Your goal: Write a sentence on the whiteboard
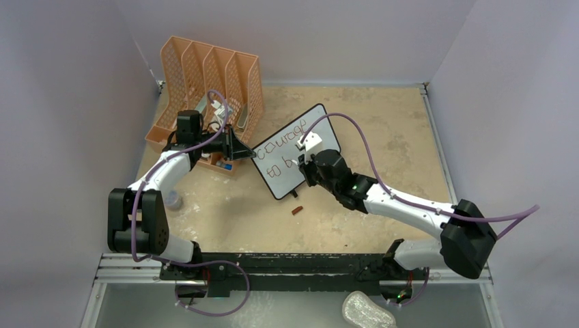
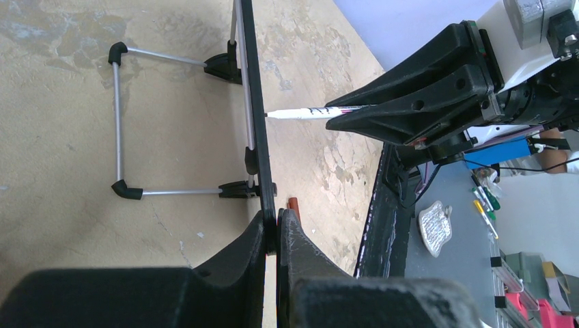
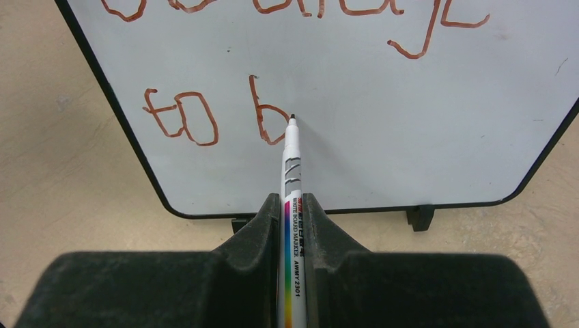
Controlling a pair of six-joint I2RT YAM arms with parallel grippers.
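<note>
Orange file organizer [image 1: 205, 82] stands at rear left of the table [image 1: 382, 137]. Left gripper [image 2: 276, 222] is fully closed, pinching the whiteboard's [image 2: 249, 82] left edge. The whiteboard stands upright on its feet at table centre, just beside the organizer. Sentence [image 3: 257, 113] reads "courage" above, "to b" below. Marker [image 3: 292, 178] tip meets the board beside the "b". Right gripper [image 3: 292, 205] is clamped on the marker barrel. A small reddish cap [image 1: 297, 210] lies in front of the board.

Pale lavender walls [image 1: 307, 34]; worn beige tabletop [image 1: 389, 130]
</note>
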